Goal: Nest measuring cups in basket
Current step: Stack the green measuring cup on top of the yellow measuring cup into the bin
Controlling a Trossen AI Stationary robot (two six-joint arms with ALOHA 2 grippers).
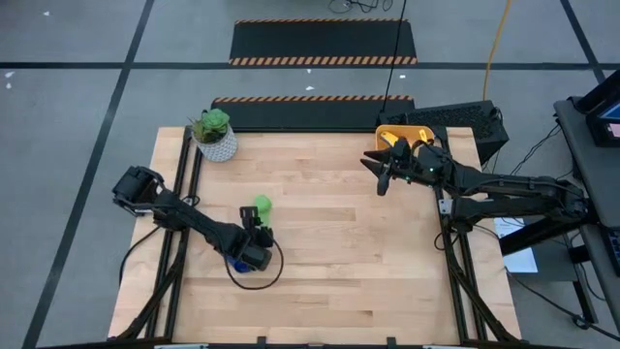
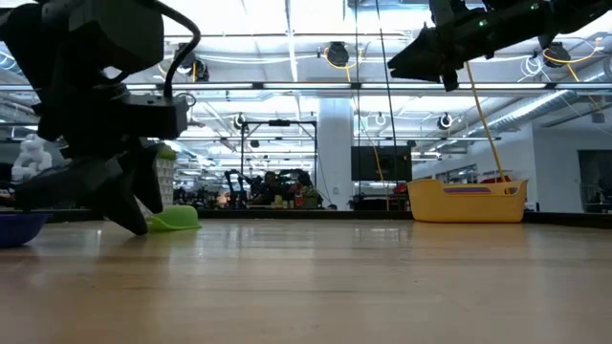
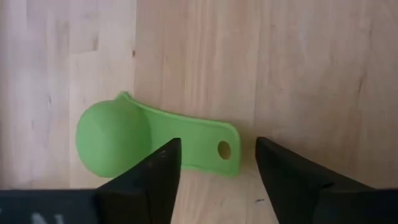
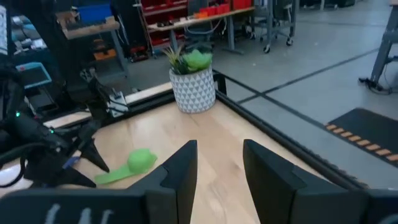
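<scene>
A green measuring cup lies mouth down on the wooden table, its flat handle flat on the wood. My left gripper is open, tipped downward just short of the handle's free end, one finger to each side, touching nothing. The same cup shows left of the table's middle. A dark blue cup lies under my left arm. The yellow-orange basket stands at the far right edge. My right gripper hangs open high above the table, beside the basket, with nothing between its fingers.
A white pot with a green plant stands at the table's far left corner. Bare wood stretches between the two arms. Black frame rails run along the left and right table edges.
</scene>
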